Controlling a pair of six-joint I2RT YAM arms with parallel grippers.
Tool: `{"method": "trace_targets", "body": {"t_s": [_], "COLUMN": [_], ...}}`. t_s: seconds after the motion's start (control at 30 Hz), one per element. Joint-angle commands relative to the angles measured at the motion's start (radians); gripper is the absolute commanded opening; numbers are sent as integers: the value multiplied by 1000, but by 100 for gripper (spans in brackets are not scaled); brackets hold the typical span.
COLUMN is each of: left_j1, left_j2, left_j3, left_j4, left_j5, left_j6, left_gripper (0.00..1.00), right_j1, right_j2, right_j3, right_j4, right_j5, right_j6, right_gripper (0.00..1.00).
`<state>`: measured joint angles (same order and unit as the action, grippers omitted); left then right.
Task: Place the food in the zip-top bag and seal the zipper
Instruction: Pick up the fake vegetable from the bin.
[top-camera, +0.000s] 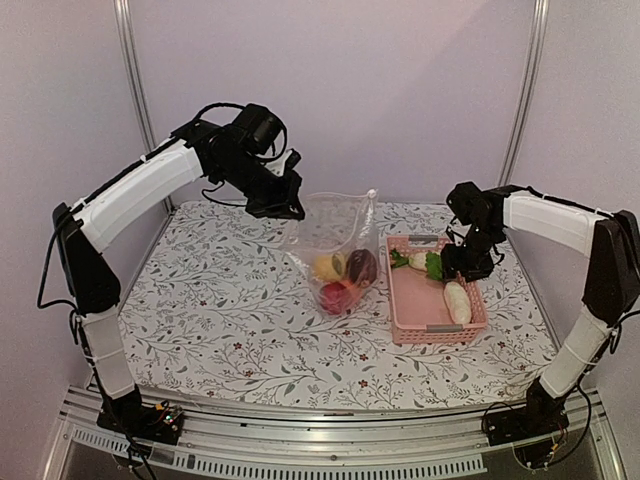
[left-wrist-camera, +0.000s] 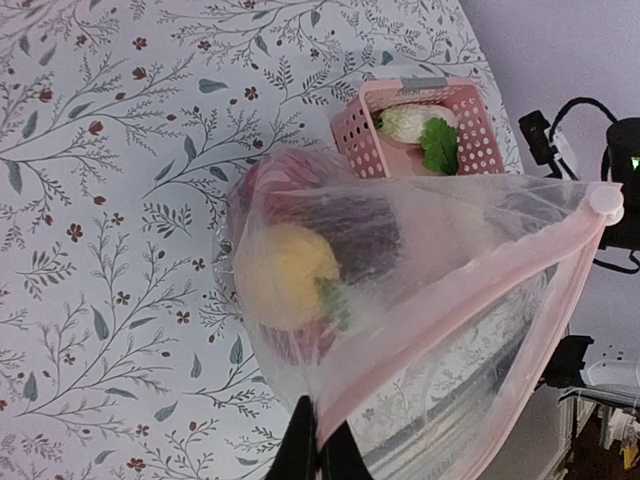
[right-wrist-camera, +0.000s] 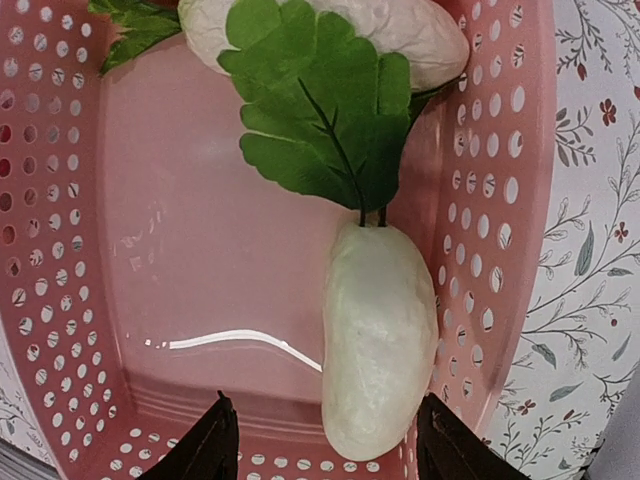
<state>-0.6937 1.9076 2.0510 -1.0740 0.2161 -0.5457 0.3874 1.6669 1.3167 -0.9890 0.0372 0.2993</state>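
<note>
My left gripper (top-camera: 285, 205) (left-wrist-camera: 322, 450) is shut on the mouth edge of the clear zip-top bag (top-camera: 335, 240) (left-wrist-camera: 440, 330) and holds it up off the table. Its pink zipper (left-wrist-camera: 480, 300) runs up to a white slider (left-wrist-camera: 605, 202). Inside the bag lie a yellow piece (top-camera: 328, 266) (left-wrist-camera: 285, 275), a dark purple one (top-camera: 362, 266) (left-wrist-camera: 350, 225) and a red one (top-camera: 338, 296). My right gripper (top-camera: 462, 265) (right-wrist-camera: 325, 440) hangs open over the pink basket (top-camera: 436, 328) (right-wrist-camera: 50, 200). A white oblong radish with green leaves (right-wrist-camera: 380, 340) (top-camera: 457, 300) lies on the basket floor, its near end between the fingertips, close to the right one.
A second white piece with green leaves (top-camera: 418, 260) (right-wrist-camera: 400, 30) (left-wrist-camera: 405, 122) lies at the basket's far end. The basket stands just right of the bag on the floral tablecloth (top-camera: 220, 300). Metal frame posts rise at the back corners.
</note>
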Motion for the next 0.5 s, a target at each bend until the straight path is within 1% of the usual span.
{"method": "trace_targets", "body": {"t_s": [0.0,0.27,0.47], "left_j1": [-3,-3,-3], "left_j2": [-35,-47,-44], "left_j3": [-25,-52,-52], "left_j4": [25,43,50], "left_j5": [12,19,25], "left_j6": [4,-1,-1], "left_gripper": [0,0,0], "right_j1": [-10,-11,-11], "right_j2": [46,144,207], "right_j3": [-4,12,29], "right_j4": [36,62,55], "right_j5": [61,109,184], "right_j6": [-50,-81,-90], "right_gripper": [60,61,63]}}
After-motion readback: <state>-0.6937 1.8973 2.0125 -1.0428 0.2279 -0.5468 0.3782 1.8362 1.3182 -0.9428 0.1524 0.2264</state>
